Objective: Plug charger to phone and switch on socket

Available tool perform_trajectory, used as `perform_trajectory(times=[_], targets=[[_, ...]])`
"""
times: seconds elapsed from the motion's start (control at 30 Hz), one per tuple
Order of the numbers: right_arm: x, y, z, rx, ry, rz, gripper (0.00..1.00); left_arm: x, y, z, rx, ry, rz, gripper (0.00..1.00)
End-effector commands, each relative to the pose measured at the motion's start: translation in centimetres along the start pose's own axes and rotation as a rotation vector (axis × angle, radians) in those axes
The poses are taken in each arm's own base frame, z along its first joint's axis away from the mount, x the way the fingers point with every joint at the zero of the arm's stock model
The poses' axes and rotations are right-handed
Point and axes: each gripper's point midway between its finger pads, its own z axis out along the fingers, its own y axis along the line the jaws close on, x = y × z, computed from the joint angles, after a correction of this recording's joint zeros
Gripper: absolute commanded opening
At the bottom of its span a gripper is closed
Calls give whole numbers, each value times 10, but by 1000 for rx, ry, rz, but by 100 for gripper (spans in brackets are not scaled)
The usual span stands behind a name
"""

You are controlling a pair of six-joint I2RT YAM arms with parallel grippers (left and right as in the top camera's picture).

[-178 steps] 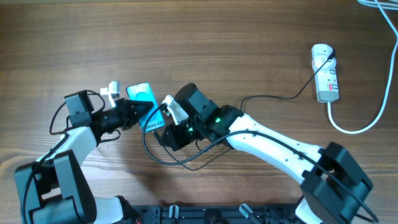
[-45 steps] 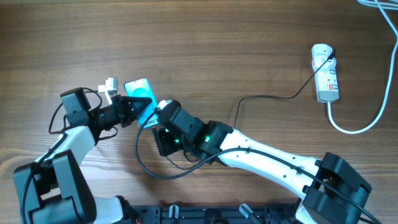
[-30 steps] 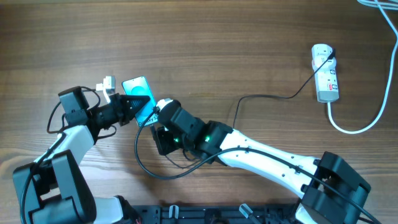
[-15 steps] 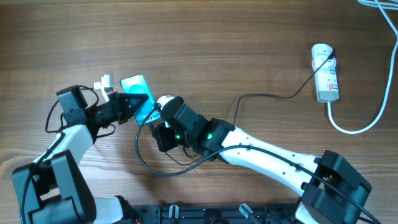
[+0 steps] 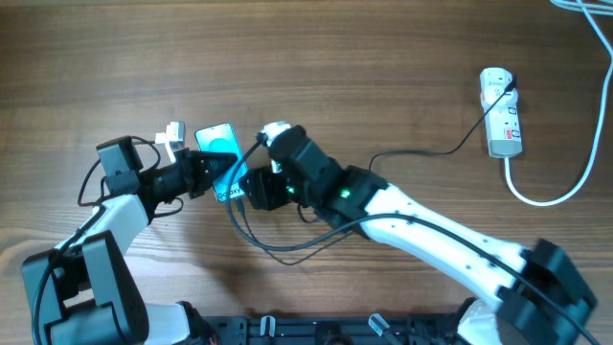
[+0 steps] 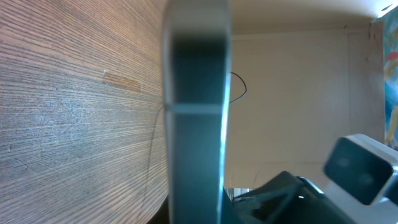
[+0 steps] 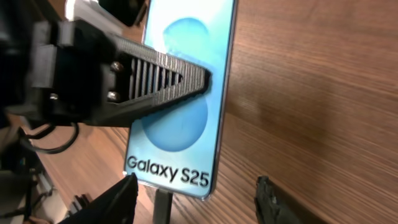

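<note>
The phone (image 5: 216, 146), its cyan screen (image 7: 180, 112) reading "Galaxy S25", is held off the table with my left gripper (image 5: 209, 169) shut on it; one ribbed finger (image 7: 155, 74) lies across the screen. In the left wrist view the phone (image 6: 196, 124) shows edge-on. The charger (image 5: 421, 149), a thin black cable, runs from the socket (image 5: 502, 113) and loops under my right arm. Its plug tip (image 7: 163, 208) meets the phone's bottom edge. My right gripper (image 7: 196, 183) stands open, its fingers either side of that end and touching nothing.
A thick white cable (image 5: 575, 182) curves from the socket along the table's right side. The black cable's loop (image 5: 259, 240) hangs between the two arms. The left arm's base (image 5: 86, 278) stands at the near left.
My right gripper has opened and let go of the plug tip, which stays at the phone's edge. The right wrist has risen a little. The left gripper and phone have barely moved.
</note>
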Motion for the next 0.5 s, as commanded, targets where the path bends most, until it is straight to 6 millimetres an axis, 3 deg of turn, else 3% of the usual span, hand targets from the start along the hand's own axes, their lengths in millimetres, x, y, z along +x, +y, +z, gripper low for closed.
perform_trajectory(times=[0.0,0.17,0.47], targets=[[-8,17,-23,-37,-20,-13,66,6,-10,0,47,28,19,4],[21,15,-15,-46,105,11,67,6,-10,0,47,28,19,4],[73,27,24,-37,245,-40,67,6,-10,0,47,28,19,4]])
